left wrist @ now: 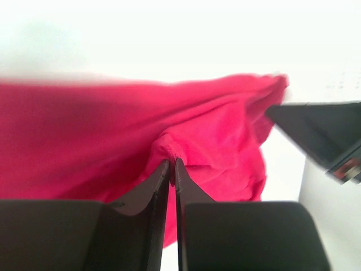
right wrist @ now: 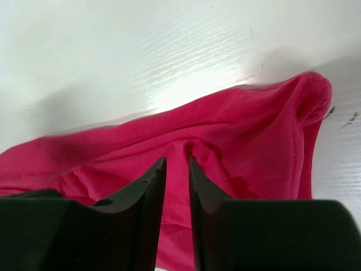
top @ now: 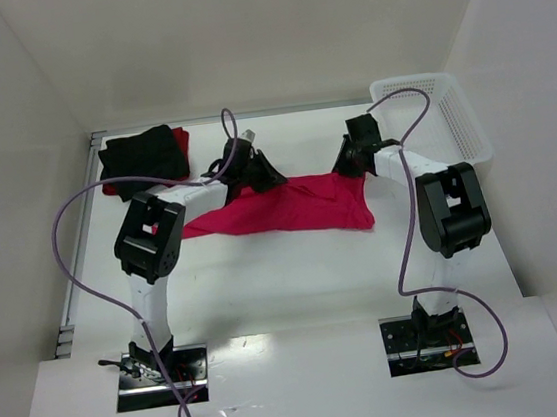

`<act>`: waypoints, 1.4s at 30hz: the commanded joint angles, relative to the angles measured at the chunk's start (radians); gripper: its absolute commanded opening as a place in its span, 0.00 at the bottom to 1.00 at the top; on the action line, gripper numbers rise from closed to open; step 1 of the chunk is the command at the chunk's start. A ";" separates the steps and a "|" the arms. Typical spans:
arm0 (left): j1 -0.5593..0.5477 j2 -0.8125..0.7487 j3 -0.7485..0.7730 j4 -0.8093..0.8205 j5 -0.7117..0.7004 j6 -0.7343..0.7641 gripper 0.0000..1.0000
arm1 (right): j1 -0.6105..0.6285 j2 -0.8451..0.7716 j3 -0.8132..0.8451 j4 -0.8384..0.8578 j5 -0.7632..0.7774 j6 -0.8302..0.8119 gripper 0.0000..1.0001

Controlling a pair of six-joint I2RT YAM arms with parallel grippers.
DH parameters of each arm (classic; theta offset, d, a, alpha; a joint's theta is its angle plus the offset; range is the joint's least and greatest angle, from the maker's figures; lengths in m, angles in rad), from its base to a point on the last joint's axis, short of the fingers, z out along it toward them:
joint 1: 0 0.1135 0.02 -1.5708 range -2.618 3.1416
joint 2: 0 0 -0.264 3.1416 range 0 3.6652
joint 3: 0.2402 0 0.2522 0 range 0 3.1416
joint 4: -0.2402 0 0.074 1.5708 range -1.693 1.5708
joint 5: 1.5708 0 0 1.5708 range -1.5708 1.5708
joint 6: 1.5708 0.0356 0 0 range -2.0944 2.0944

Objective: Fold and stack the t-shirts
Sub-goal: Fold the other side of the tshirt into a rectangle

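Our left gripper (left wrist: 172, 164) is clenched, its fingers pressed together on a small pucker of the crimson-pink t-shirt (top: 288, 207). Our right gripper (right wrist: 176, 166) stands with its jaws a narrow slit apart. A ridge of the same cloth gathers between them, but they are not pinching it.

The shirt spreads across the middle of the table (top: 286, 278). Its far hem is drawn between the two grippers and the rest drapes towards 6 o'clock. At 10 o'clock the black t-shirt (top: 141, 154) lies folded on the darker red t-shirt (top: 182, 137).

We expect the cloth to be light, limp and prone to creasing, sagging wherever it is unsupported. A thin pinch may slip, so we would take hold at corners or seams, where the stitched edge gives bite, and keep both hands level.

Bare table lies open from 4 to 8 o'clock, which is good room for laying folds. The basket (top: 450, 123) at 2 o'clock crowds our right arm, and the walls close in at 9 and 12.
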 commanded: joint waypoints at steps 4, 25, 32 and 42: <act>-0.001 0.080 0.104 0.062 0.074 0.017 0.16 | 0.000 -0.030 0.020 -0.001 -0.044 -0.011 0.35; 0.008 0.103 0.106 0.040 0.034 -0.001 0.16 | 0.009 -0.064 -0.118 -0.042 -0.086 -0.021 0.48; 0.008 0.093 0.087 0.050 0.034 -0.010 0.16 | 0.019 -0.016 -0.106 -0.021 -0.135 -0.001 0.48; 0.017 0.093 0.087 0.050 0.034 -0.010 0.16 | 0.037 0.013 -0.106 -0.001 -0.146 0.028 0.28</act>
